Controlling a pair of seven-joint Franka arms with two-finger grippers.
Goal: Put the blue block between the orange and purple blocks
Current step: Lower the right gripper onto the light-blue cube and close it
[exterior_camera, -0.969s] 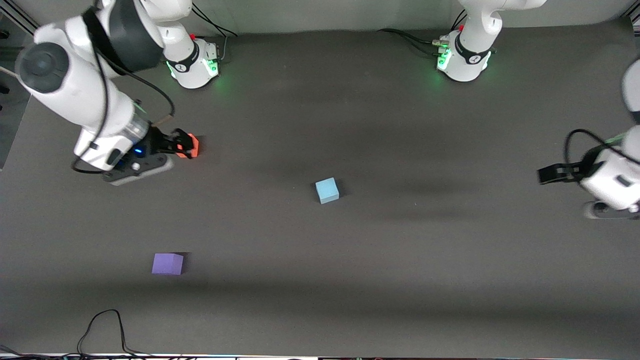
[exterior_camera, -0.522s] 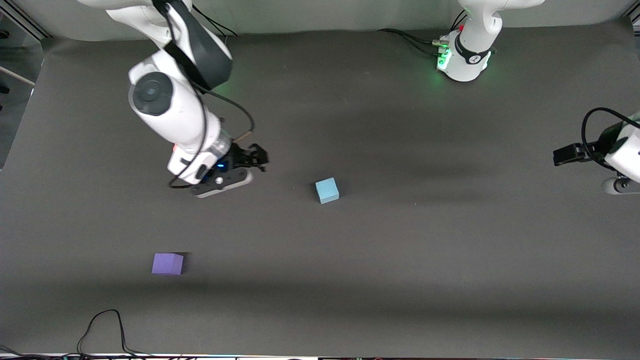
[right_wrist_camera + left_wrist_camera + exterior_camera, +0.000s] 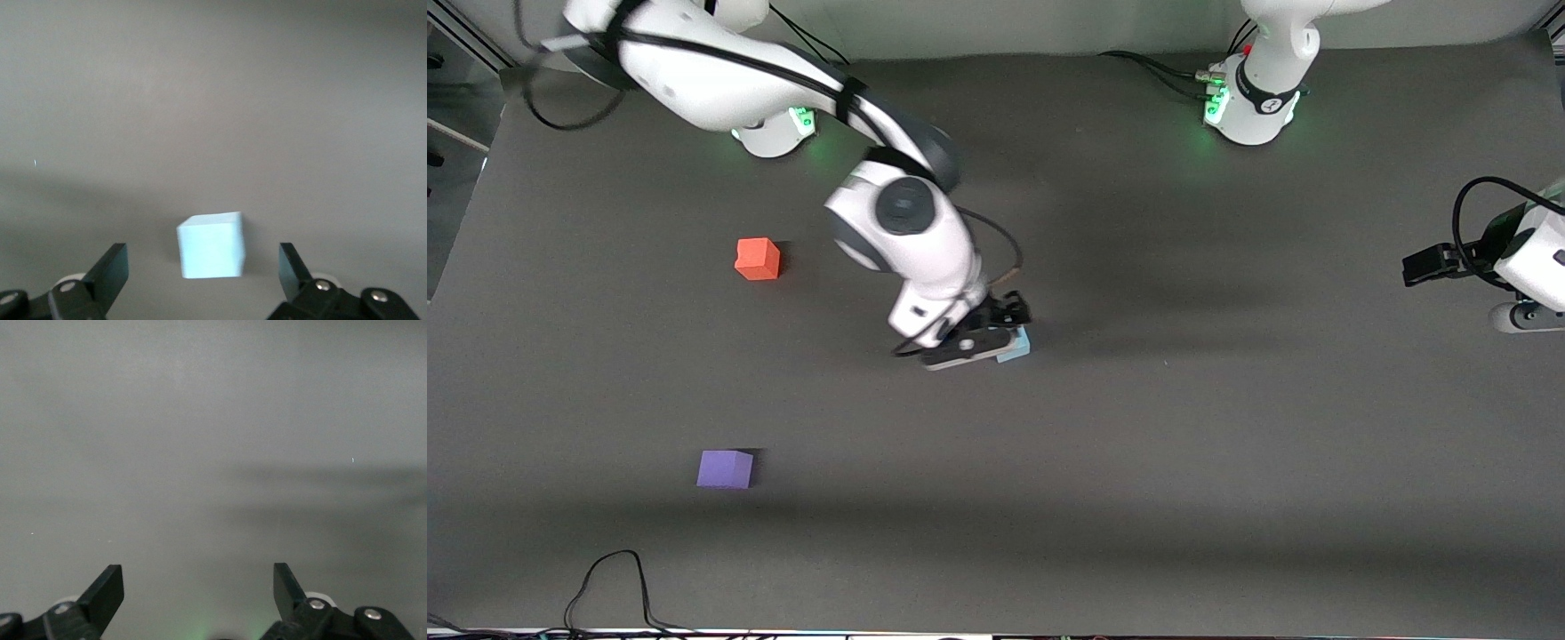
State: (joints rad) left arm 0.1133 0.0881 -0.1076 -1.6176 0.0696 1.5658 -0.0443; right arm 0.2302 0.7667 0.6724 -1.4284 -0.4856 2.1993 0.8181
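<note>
A: Right gripper [image 3: 1009,322]?
B: Hanging over the blue block [image 3: 1016,345], fingers [image 3: 112,270] spread wide, nothing between them. Block seen in the right wrist view [image 3: 211,245] standing on the mat [image 3: 1227,462], between the two fingertips but well clear of both.

A: And the block's place on the table?
B: Near the middle, partly hidden under the right gripper in the front view. Only one corner showing there.

A: Orange block [image 3: 758,259]?
B: Toward the right arm's end, farther from the front camera than the blue one. Standing free, untouched.

A: Purple block [image 3: 725,468]?
B: Also toward the right arm's end, nearer to the front camera than the orange. Well apart from the other two.

A: Left gripper [image 3: 1414,267]?
B: Waiting at the left arm's end, jaws apart, over bare mat. Fingers [image 3: 107,593] empty in the left wrist view.
</note>
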